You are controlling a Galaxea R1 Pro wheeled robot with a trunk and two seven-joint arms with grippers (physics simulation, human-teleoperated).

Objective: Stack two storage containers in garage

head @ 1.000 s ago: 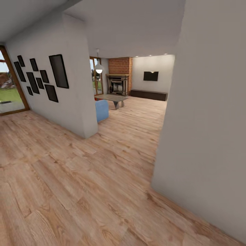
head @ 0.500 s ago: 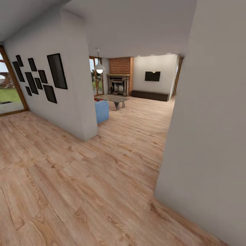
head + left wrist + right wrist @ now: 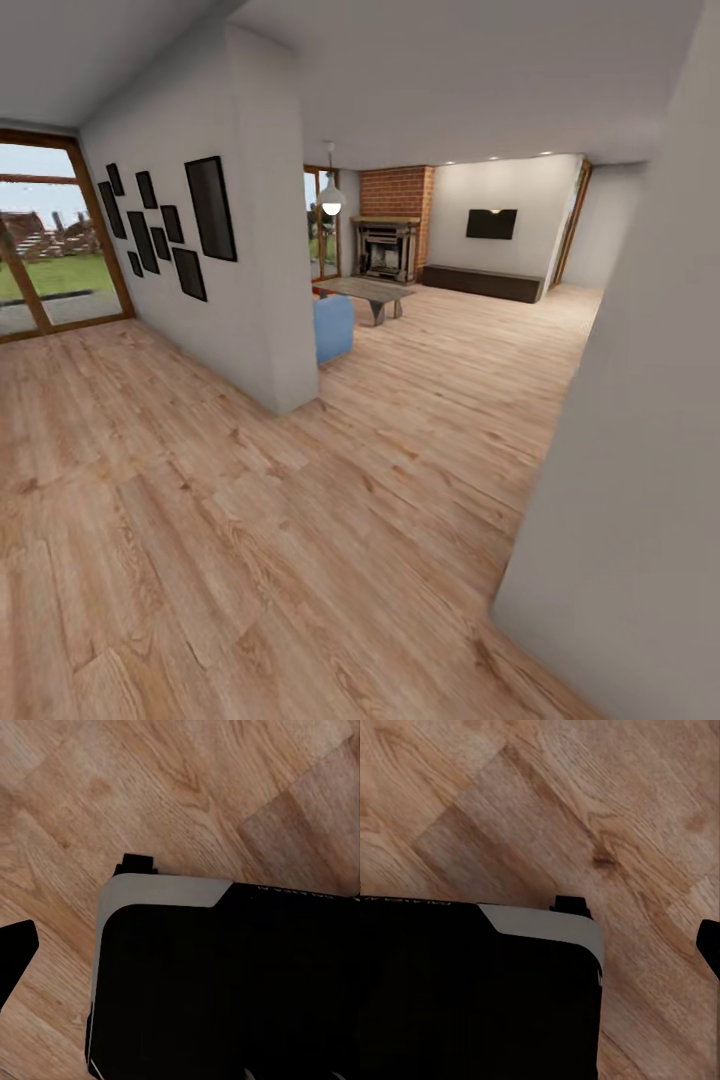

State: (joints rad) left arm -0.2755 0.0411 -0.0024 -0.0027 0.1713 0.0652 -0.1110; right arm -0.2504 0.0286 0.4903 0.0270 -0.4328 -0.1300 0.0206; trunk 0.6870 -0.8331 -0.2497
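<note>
The storage containers are out of view, and so is the garage. Ahead, past a wall corner (image 3: 285,395), lies the living room (image 3: 470,330) with light wood planks, a blue sofa end (image 3: 333,327), a grey coffee table (image 3: 368,291) and a long dark low cabinet (image 3: 482,283). A small red patch (image 3: 319,291) shows beside the table; I cannot tell what it is. In the left wrist view one dark fingertip (image 3: 15,954) hangs over the planks beside my black base (image 3: 225,982). The right wrist view shows another fingertip (image 3: 709,943) next to the base (image 3: 472,990).
A white wall (image 3: 640,450) stands close on my right. A partition wall with black picture frames (image 3: 170,235) is on the left, with a glass door (image 3: 45,240) beyond it. A brick fireplace (image 3: 390,245) and a wall TV (image 3: 491,223) sit at the far end.
The whole picture has shifted: the camera turned left and advanced. More of the glass door and the far living room wall shows. Nothing in the rooms has moved.
</note>
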